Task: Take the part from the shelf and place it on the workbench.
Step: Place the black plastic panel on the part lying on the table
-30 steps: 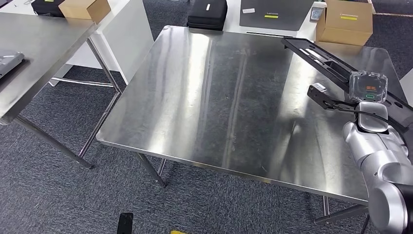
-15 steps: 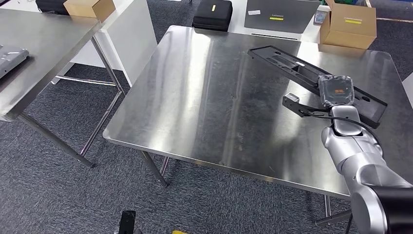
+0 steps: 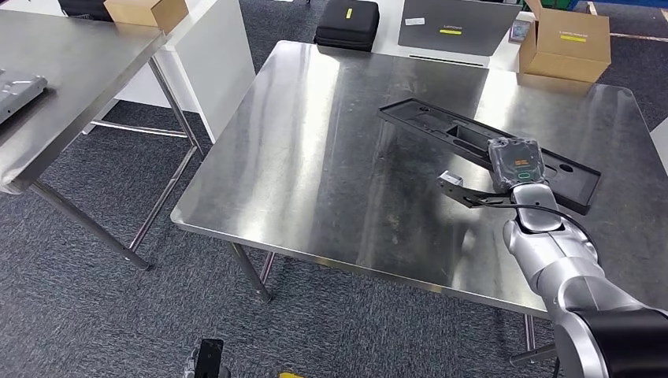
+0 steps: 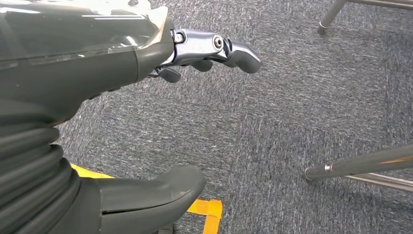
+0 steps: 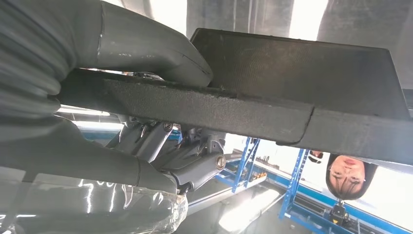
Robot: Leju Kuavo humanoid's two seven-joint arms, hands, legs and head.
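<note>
The long black part (image 3: 441, 130) lies slantwise over the right half of the steel workbench (image 3: 331, 157). My right hand (image 3: 516, 177) grips it near its nearer end, under the wrist camera box. In the right wrist view the thumb (image 5: 146, 48) presses one face of the part (image 5: 302, 73) and the fingers (image 5: 190, 156) curl behind the other. Whether the part touches the bench top I cannot tell. My left hand (image 4: 97, 63) hangs over the carpet with its fingers apart and nothing in it.
A second steel table (image 3: 71, 63) stands to the left across a carpeted gap. Beyond the bench sit a cardboard box (image 3: 563, 43), a black case (image 3: 346, 24) and a grey laptop (image 3: 457, 24). A person (image 5: 348, 180) and blue racking (image 5: 297, 195) show behind the hand.
The camera has shifted slightly. My right arm has carried the part left and inward, from the bench's right edge to over its right half, and lower.
</note>
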